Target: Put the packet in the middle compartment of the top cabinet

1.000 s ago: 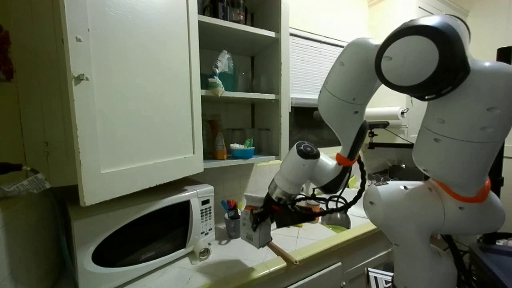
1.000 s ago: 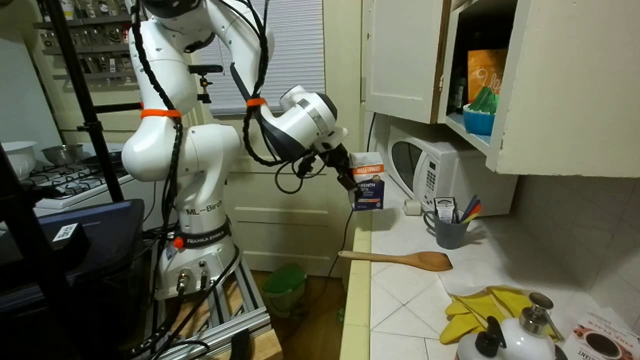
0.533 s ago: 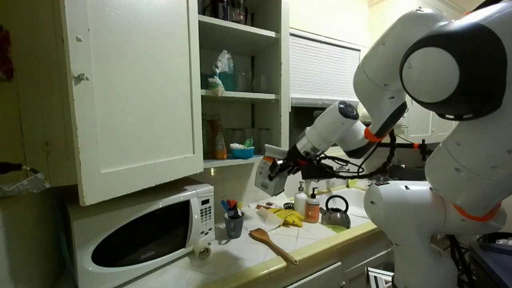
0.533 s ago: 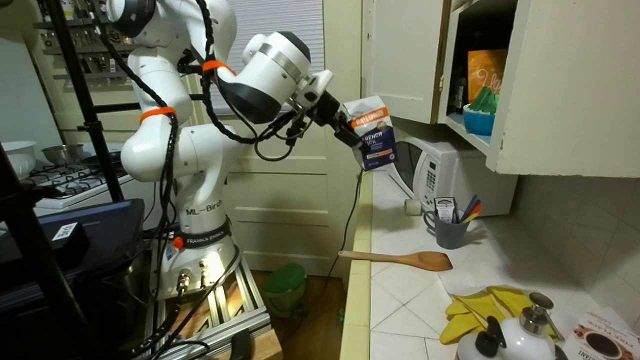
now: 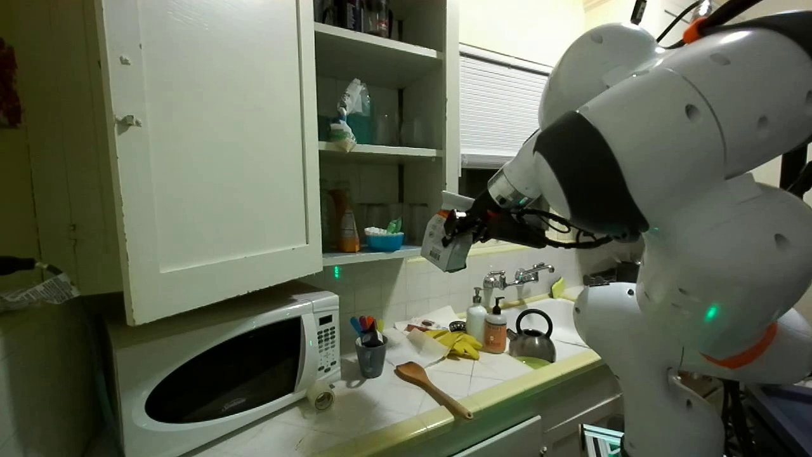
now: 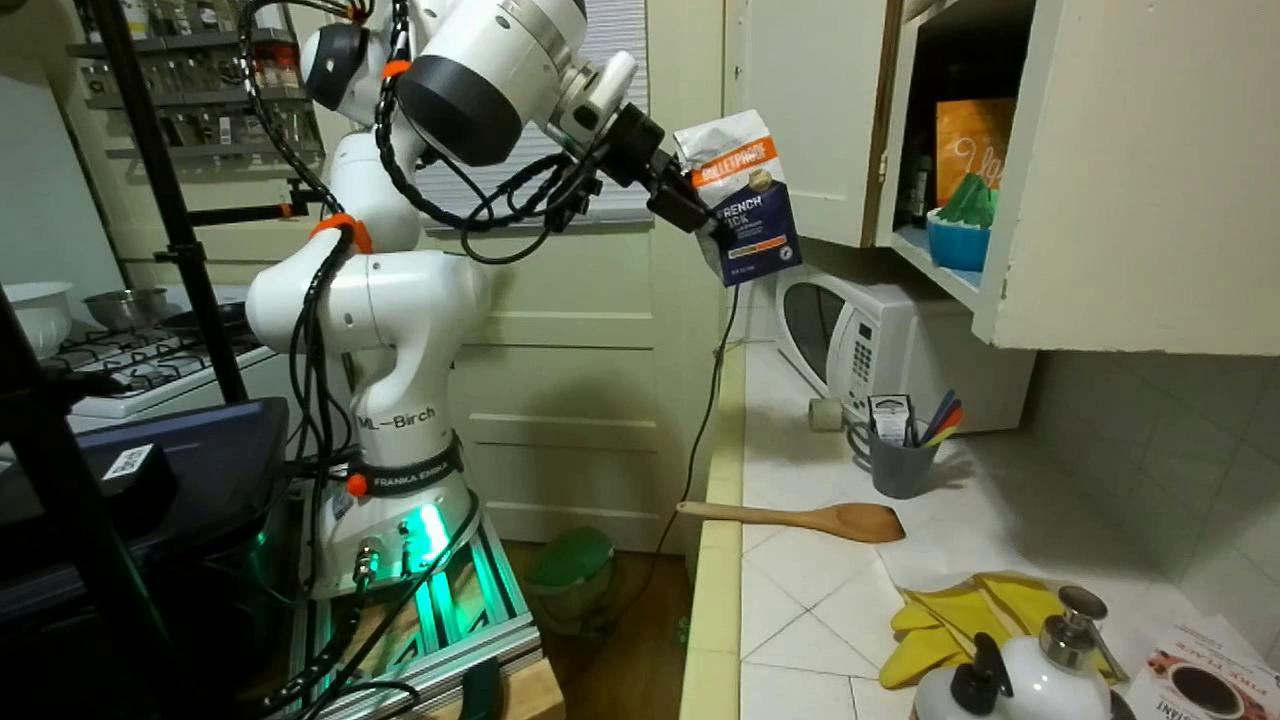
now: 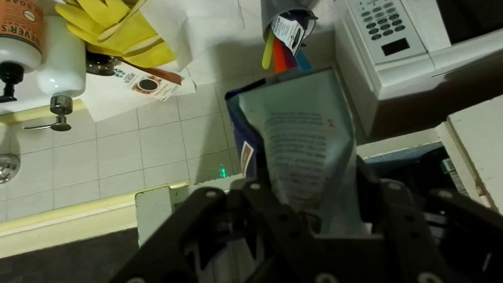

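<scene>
The packet (image 6: 752, 205) is a white, orange and purple bag. It is held tilted in the air above the counter, in front of the cabinet and apart from it. It also shows in an exterior view (image 5: 444, 247) and in the wrist view (image 7: 302, 137), where its printed back faces the camera. My gripper (image 6: 718, 222) is shut on the packet's sides. The open cabinet (image 5: 380, 151) has stacked shelves. Its middle compartment holds a clear bag (image 5: 352, 105), a teal bottle (image 5: 361, 124) and glasses. The packet is about level with the lowest compartment.
An open cabinet door (image 5: 216, 146) hangs above the microwave (image 5: 235, 374). The lowest compartment holds a blue bowl (image 5: 384, 241) and an orange bag (image 6: 970, 140). A mug (image 6: 900, 468), wooden spatula (image 6: 850, 521), yellow gloves (image 6: 960, 620) and soap bottles (image 5: 495, 330) are on the counter.
My arm has lifted the packet from just above the counter to about the lowest shelf's height, tilting it. The grip has held. The light at the robot base has turned green.
</scene>
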You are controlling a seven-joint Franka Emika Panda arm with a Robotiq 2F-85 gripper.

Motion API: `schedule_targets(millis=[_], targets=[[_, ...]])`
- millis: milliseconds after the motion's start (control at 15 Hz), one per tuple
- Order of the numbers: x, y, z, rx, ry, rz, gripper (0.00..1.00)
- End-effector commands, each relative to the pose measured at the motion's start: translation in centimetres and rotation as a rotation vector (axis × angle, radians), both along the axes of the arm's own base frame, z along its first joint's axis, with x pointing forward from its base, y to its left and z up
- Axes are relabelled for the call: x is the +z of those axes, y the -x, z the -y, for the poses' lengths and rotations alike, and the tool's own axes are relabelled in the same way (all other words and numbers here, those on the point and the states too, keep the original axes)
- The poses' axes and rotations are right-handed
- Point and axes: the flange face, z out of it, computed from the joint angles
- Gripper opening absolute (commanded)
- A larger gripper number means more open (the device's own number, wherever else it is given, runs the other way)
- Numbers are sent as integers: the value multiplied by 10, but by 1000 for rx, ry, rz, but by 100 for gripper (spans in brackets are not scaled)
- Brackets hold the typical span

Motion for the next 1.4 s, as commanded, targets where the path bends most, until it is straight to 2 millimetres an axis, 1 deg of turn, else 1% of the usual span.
schedule_targets(millis=[0,67,133,200,267,333,400,467,733,800,867,933,1000,1067,1133,1267,1333], targets=[[-1,0,0,0,1,1,51],[-1,-1,0,0,0,1,26],[8,-4,1,13,-16,29,26],[24,-5,6,15,-15,69,26],[45,-6,12,20,-22,105,26],[58,-11,19,10,-10,123,26],[75,-27,24,6,-22,127,26],[89,-27,23,-7,-26,136,26],[147,-45,14,-27,-10,150,26],[162,-46,15,-44,-20,161,26],[174,-47,19,-69,-33,177,26],[195,-48,16,-103,-16,226,26],[161,-48,9,-68,7,189,51],[175,-50,8,-79,11,212,51],[184,-51,9,-85,16,225,51],[189,-51,11,-86,23,230,51],[189,-51,12,-87,20,230,26]])
